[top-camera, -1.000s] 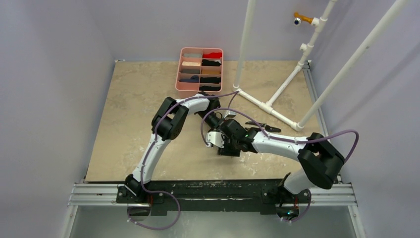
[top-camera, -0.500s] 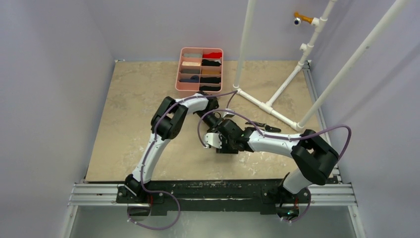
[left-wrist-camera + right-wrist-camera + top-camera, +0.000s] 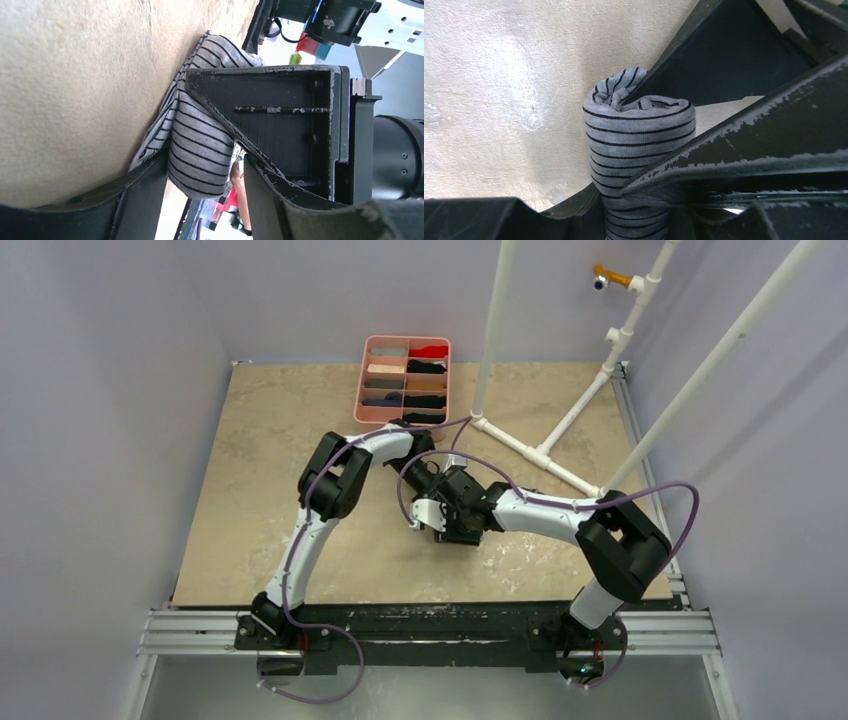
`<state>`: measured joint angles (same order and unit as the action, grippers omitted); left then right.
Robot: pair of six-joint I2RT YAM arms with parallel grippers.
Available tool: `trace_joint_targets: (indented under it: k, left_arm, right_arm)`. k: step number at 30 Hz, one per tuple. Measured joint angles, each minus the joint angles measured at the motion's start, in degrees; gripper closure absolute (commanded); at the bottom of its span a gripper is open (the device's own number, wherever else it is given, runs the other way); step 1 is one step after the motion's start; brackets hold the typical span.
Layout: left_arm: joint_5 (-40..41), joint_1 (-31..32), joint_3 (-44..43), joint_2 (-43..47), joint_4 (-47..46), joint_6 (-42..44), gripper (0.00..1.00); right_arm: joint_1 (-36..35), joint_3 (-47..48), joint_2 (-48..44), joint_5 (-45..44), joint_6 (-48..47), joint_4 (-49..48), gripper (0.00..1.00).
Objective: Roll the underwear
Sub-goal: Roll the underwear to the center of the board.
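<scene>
The grey striped underwear (image 3: 639, 135) is wound into a tight roll on the table. In the right wrist view my right gripper (image 3: 634, 195) is shut on the roll's lower part. In the left wrist view the roll (image 3: 200, 145) sits between the fingers of my left gripper (image 3: 205, 167). In the top view the left gripper (image 3: 432, 480) and the right gripper (image 3: 447, 520) meet at mid-table and hide the roll. Black rolled garments are in view in the tray.
A pink divided tray (image 3: 362, 390) with several rolled garments stands at the back centre. A white pipe frame (image 3: 530, 452) lies on the table behind the right arm, with poles rising from it. The tan table top (image 3: 260, 460) lies bare to the left.
Both grippers have shifted a little to the left and away from the bases, staying together. The right arm's elbow has swung in towards the middle.
</scene>
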<state>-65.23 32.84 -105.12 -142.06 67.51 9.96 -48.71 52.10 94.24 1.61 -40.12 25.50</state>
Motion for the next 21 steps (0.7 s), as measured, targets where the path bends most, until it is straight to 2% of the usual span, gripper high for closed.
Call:
trace_joint_targets:
  k: [21]
  left_arm:
    - [9.1,-4.0,5.5,7.1,-5.4,-2.9,0.37]
  right_arm:
    - [4.0,2.1,2.2,8.3,-0.6,2.3,1.0]
